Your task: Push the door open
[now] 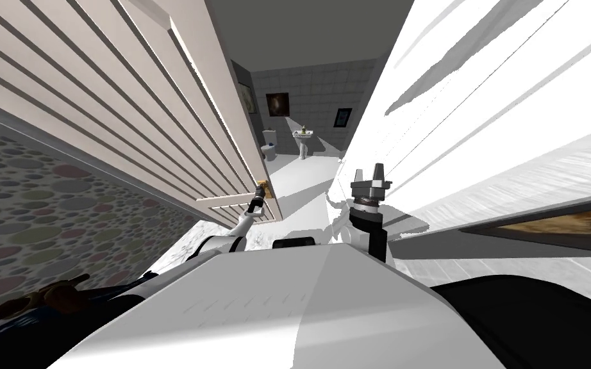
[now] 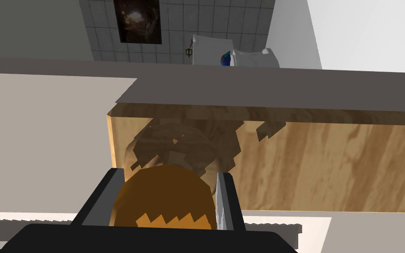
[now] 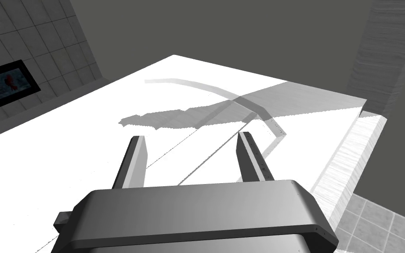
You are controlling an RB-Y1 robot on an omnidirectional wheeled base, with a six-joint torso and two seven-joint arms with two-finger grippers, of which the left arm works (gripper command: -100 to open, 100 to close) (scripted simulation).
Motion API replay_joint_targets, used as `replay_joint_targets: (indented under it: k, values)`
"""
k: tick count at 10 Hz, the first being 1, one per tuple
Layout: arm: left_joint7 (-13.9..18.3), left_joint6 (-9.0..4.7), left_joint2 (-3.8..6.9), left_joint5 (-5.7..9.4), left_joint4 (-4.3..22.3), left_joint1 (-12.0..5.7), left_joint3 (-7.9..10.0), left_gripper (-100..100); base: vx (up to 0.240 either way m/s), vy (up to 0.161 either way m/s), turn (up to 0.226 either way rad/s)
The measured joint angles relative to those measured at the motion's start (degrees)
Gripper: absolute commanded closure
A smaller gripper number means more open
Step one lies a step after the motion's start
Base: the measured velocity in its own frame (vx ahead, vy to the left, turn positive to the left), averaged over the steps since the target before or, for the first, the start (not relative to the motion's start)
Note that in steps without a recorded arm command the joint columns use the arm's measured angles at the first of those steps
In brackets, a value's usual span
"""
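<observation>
The beige panelled door (image 1: 159,122) stands ajar on my left, and past its edge lies a bathroom. Its wood-coloured knob plate runs across the left wrist view. My left gripper (image 1: 260,192) is at that plate, shut on the round brown door knob (image 2: 164,200), with one finger pressing each side of it. In the left wrist view the left gripper (image 2: 168,175) shows the knob between its blades. My right gripper (image 1: 368,176) is held up to the right of the gap, open and holding nothing, and in its own view the right gripper (image 3: 193,158) faces a white panelled surface (image 3: 109,145).
Through the gap lies a grey-tiled bathroom with a toilet (image 1: 268,148), a pedestal sink (image 1: 303,138) and dark framed pictures (image 1: 277,104). A broad white panelled surface (image 1: 480,128) runs close along my right. A pebble-patterned surface (image 1: 31,211) lies at the far left.
</observation>
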Motion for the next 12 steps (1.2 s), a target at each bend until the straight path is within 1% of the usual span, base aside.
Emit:
replay_joint_targets:
  k: [1,2,3,4,5,6,7,8,9,10,11,12]
  values:
    - [-0.2,-0.44,0.09,0.19,1.2,-0.39,0.69,100,0.143,-0.126,0.078]
    - [-0.3,-0.57,0.26,0.31,1.5,-0.23,1.17,100,0.071,-0.051,0.036]
    - [-0.5,-0.35,0.38,0.41,1.2,-0.20,1.50,100,0.021,-0.005,-0.009]
    - [-0.6,0.41,0.47,0.44,-0.5,0.49,1.64,100,0.091,-0.069,0.026]
    - [-0.8,0.16,0.56,0.52,0.1,0.43,2.06,100,0.142,-0.111,0.073]
    - [-1.3,1.21,0.42,0.65,-2.4,2.03,2.73,100,0.100,-0.074,0.043]
    - [-1.4,1.69,0.69,0.73,-3.0,2.50,2.93,100,0.038,-0.027,0.019]
    - [-1.2,0.90,0.96,0.80,-1.0,1.21,3.07,100,0.094,-0.082,0.035]
    - [-1.6,1.07,0.89,0.94,-1.5,1.53,3.76,100,0.140,-0.113,0.061]
    - [-1.9,1.94,1.00,1.05,-3.2,2.65,4.27,100,0.100,-0.066,0.049]
    - [-1.9,1.57,1.24,1.15,-2.0,1.95,4.52,100,0.042,-0.013,0.006]
    - [-1.7,0.82,1.52,1.20,-0.8,1.24,4.57,100,0.104,-0.037,0.025]
